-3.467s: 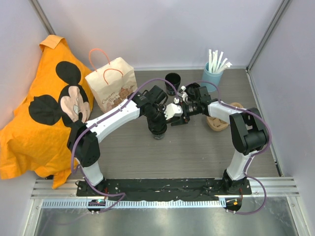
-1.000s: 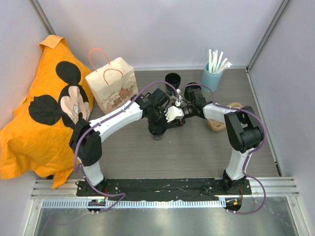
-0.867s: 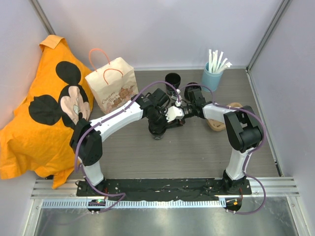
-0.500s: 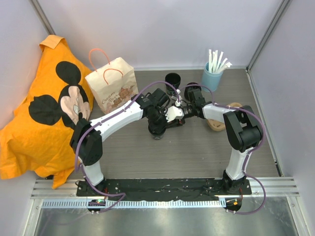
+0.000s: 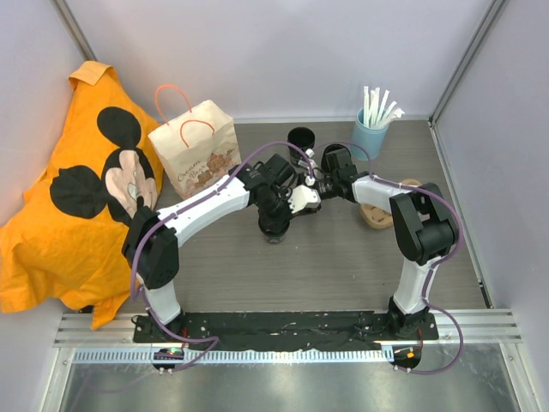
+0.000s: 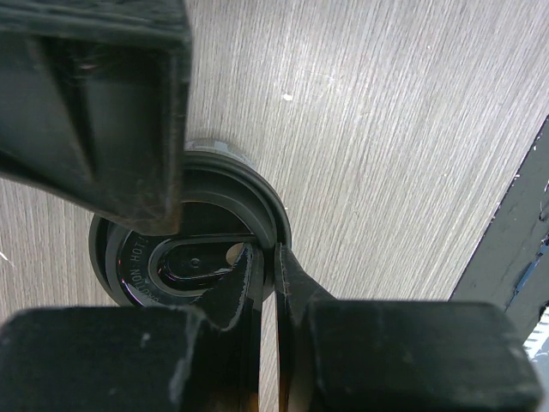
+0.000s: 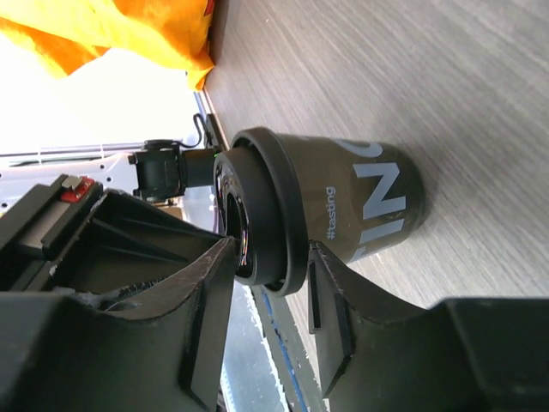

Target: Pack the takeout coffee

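Note:
The takeout coffee [image 7: 369,202], a small black lidded cup with grey lettering, stands on the wooden table mid-scene. In the top view only its lower edge [image 5: 274,237] shows under my left gripper [image 5: 276,225]. In the left wrist view my left gripper [image 6: 275,257] is pinched shut on the lid's [image 6: 197,257] right rim from above. My right gripper [image 7: 270,253] comes in from the side and is open. One finger is over the lid top and the other just under the lid's rim. It shows next to the left gripper in the top view [image 5: 293,208].
A second black cup [image 5: 301,137] stands behind. A paper bag [image 5: 196,159] with pink handles stands at back left. A light blue cup of white straws [image 5: 371,133] is at back right, a tan pulp tray [image 5: 377,215] at right, an orange cloth [image 5: 69,197] at left.
My right gripper has moved left and a little back, closing in on the cup until its fingers straddle the lid. My left gripper and the cup have stayed put.

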